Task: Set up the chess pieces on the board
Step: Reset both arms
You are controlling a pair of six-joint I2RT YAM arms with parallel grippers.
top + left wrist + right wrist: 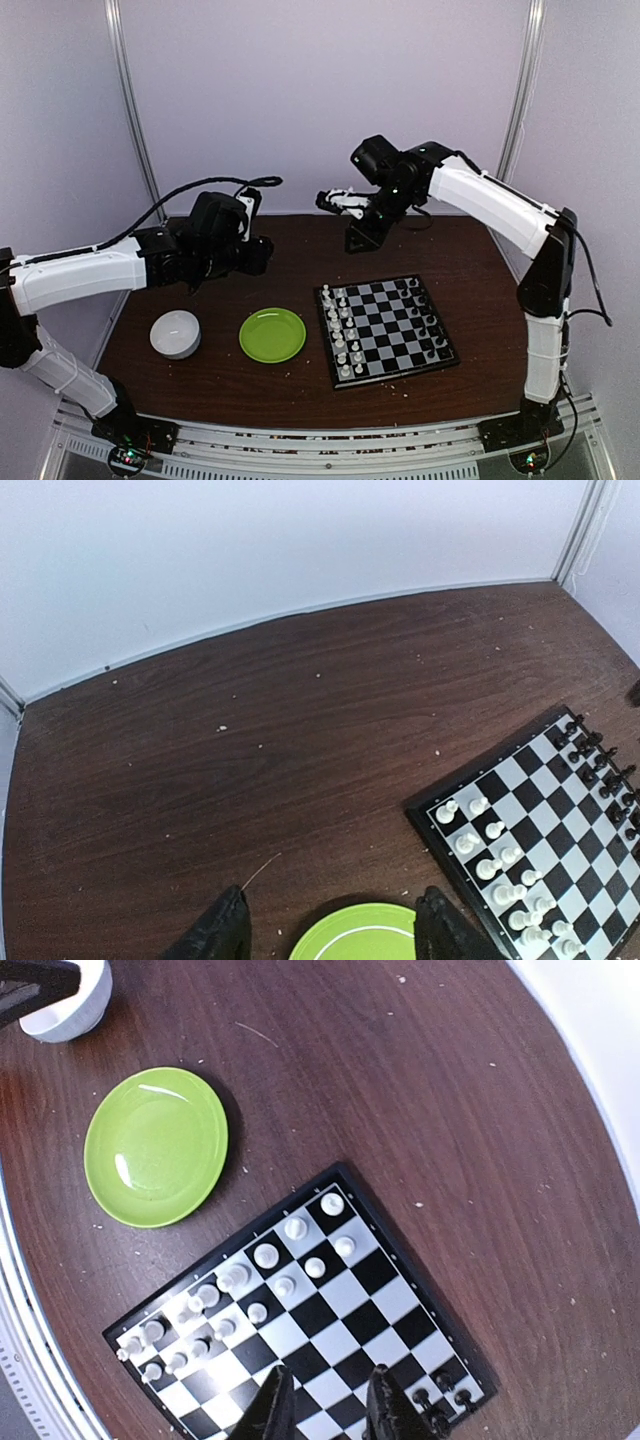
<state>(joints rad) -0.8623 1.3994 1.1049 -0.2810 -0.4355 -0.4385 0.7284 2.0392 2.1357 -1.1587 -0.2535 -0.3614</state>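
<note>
L gripper [333, 912]: fingers wide, empty, green plate [355, 938] between them. R gripper [328, 1378]: fingers narrow, empty, board [375, 1272] w/ chess pieces [265, 1255] beneath.

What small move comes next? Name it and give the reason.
Probably retract both arms: the white chess pieces stand in two rows at one edge of the board, the black chess pieces at the opposite edge, the green plate is empty, and neither left gripper nor right gripper holds anything.

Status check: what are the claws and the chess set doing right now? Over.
Left claw open, empty, aloft. Right claw slightly open, empty, aloft. Chess pieces in rows along opposite edges of board. Green plate beside it, not blocking.
</note>
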